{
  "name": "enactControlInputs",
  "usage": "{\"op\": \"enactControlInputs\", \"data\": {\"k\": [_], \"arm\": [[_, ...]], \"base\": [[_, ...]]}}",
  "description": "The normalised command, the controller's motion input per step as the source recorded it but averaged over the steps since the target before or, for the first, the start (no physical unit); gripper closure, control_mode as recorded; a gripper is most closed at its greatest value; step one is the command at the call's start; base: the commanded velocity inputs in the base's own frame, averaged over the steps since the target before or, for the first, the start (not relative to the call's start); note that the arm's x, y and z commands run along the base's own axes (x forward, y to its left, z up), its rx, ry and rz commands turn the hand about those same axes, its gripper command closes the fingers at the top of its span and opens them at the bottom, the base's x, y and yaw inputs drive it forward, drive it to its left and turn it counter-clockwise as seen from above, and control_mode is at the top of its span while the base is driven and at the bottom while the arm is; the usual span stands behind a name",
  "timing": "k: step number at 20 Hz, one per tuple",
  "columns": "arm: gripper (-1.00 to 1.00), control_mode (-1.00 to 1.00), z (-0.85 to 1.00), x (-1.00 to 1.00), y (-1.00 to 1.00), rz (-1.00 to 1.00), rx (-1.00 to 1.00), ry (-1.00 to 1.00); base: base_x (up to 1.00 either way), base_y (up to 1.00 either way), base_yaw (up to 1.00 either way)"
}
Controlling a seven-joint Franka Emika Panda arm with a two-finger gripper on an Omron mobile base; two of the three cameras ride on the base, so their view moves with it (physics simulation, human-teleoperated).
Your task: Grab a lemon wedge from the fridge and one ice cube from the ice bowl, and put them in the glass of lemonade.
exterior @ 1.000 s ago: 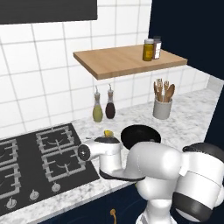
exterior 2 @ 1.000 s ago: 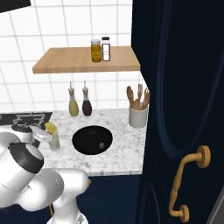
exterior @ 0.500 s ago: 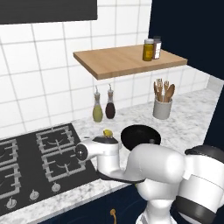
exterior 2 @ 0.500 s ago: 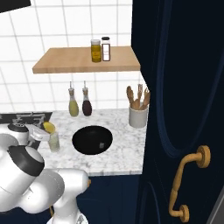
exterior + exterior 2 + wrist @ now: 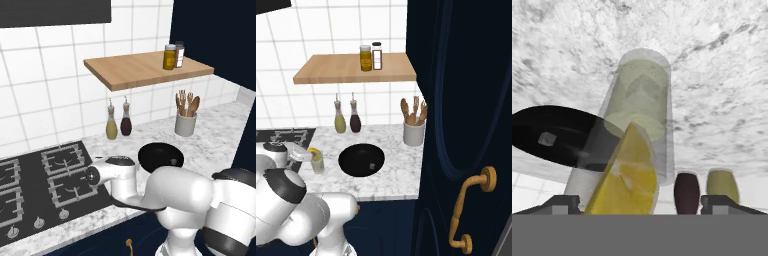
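Two oil bottles (image 5: 118, 124) stand at the counter's (image 5: 215, 142) back edge in the left base view, behind the black bowl (image 5: 160, 156). Right base view — the glass of lemonade (image 5: 317, 161) stands left of that bowl near the counter's left end. Hand view — gripper (image 5: 641, 201) spread wide, the lemon wedge (image 5: 627, 175) between its tips, over the glass.

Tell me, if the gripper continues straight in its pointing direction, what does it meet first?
Probably the lemon wedge between the open gripper tips, then the glass of lemonade directly beyond it; depth is unclear.
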Motion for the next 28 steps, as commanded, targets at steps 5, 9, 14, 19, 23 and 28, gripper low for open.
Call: {"op": "enactControlInputs", "data": {"k": [5,9,14,19,23,28], "arm": [[-1.00,-1.00,0.60,-0.32,0.00,0.00,0.00,-0.14],[-1.00,-1.00,0.91,-0.58,0.01,0.00,0.00,-0.22],[-1.00,-1.00,0.62,-0.74,0.24,0.00,0.10,-0.09],[-1.00,-1.00,0.63,-1.00,0.15,-0.02,0.42,-0.55],[-1.00,-1.00,0.21,-0.72,0.01,-0.09,0.52,-0.45],[-1.00,-1.00,0.27,-0.28,0.01,-0.12,0.42,-0.45]], "base": [[0.00,0.00,0.00],[0.00,0.00,0.00],[0.00,0.00,0.00],[0.00,0.00,0.00],[0.00,0.00,0.00],[0.00,0.00,0.00]]}}
